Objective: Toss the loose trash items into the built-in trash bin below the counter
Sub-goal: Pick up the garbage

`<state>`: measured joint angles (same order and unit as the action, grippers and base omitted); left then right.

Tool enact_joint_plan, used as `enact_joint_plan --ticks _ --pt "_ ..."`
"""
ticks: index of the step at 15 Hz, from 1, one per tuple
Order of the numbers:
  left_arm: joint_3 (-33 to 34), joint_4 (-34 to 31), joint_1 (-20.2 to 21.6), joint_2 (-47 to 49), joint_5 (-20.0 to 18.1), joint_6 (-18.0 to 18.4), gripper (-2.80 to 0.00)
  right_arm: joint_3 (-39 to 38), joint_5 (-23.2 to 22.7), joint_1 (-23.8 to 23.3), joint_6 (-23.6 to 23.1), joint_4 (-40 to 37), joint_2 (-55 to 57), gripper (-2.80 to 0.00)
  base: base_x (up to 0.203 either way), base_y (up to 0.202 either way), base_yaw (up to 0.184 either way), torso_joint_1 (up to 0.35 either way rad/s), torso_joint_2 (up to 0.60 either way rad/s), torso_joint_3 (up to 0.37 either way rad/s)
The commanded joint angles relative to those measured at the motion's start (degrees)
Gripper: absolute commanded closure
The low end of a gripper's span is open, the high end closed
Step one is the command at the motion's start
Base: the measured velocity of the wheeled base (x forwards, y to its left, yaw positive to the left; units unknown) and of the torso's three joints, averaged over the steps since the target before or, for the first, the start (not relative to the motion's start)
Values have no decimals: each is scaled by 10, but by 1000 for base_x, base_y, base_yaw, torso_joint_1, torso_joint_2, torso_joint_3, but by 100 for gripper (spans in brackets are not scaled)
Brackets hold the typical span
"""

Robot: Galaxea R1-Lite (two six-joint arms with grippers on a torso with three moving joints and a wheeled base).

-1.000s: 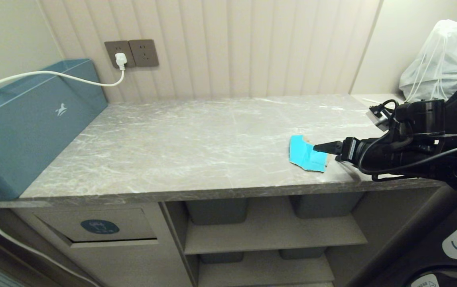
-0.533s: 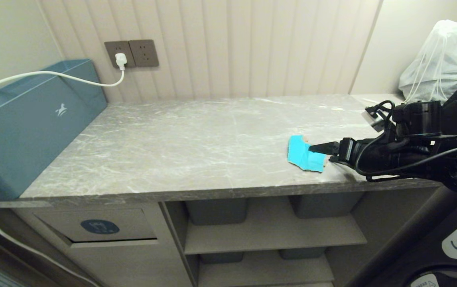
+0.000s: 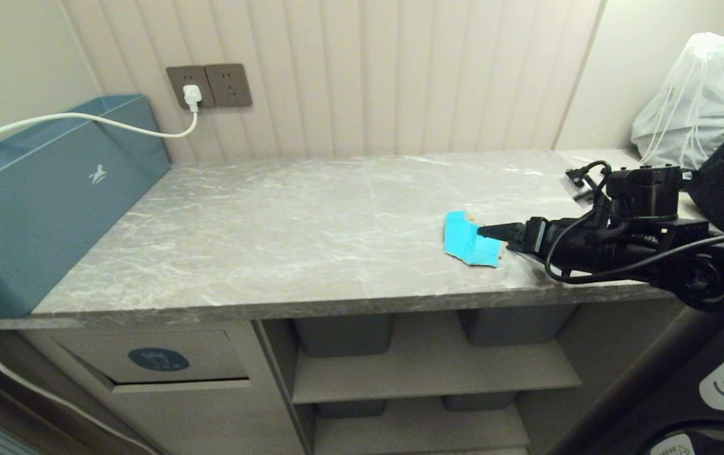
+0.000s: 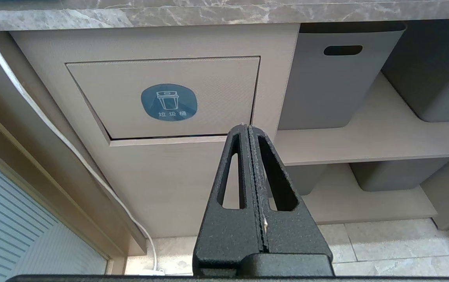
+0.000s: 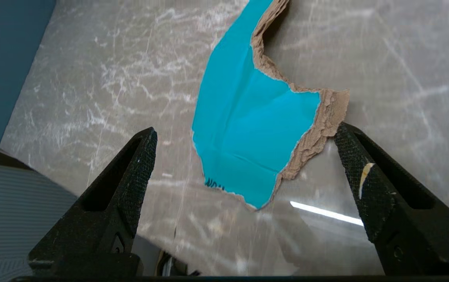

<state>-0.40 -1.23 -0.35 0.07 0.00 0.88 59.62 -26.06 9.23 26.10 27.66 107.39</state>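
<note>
While the dull-blue box [image 3: 40,196] fills the left edge of the head view with a white cable [image 3: 84,120] draped over it to a wall socket [image 3: 209,85] at upper left, the counter [image 3: 286,215] spreads across the middle of the frame. Below its front edge, at lower left, sits the built-in trash bin [image 3: 158,360] — a beige flap with a dark-blue oval sticker, its flap closed. In the left wrist view the same flap [image 4: 169,102] shows in the upper middle, and the left gripper [image 4: 248,133] sits low in front of the cabinet, its two fingers pressed flat together on nothing. Grey tubs [image 3: 343,333] stand on the shelves under the counter, right of the bin.

Further right, near the counter's front edge, lies one turquoise scrap [image 3: 468,243] with a torn brown margin. The right gripper [image 3: 494,232] reaches in from the right of the frame, low over the slab, its tip at the scrap's right side. In the right wrist view the fingers [image 5: 130,172] stand spread wide, one at either side of the scrap [image 5: 248,129] — nothing is gripped, and the paper lies on the marble between them. A white drawstring bag [image 3: 697,101] rests at upper right.
</note>
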Motion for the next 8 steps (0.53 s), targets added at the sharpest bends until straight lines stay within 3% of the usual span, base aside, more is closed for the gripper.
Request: enact_joint_plan --ticks 1,8 --pt "0 0 0 -1 0 0 0 2 0 0 1 6 30 -280 0 0 0 0 0 0" --pt "1 0 0 0 0 0 0 70 26 -7 -3 5 69 -280 0 0 0 0 0 0"
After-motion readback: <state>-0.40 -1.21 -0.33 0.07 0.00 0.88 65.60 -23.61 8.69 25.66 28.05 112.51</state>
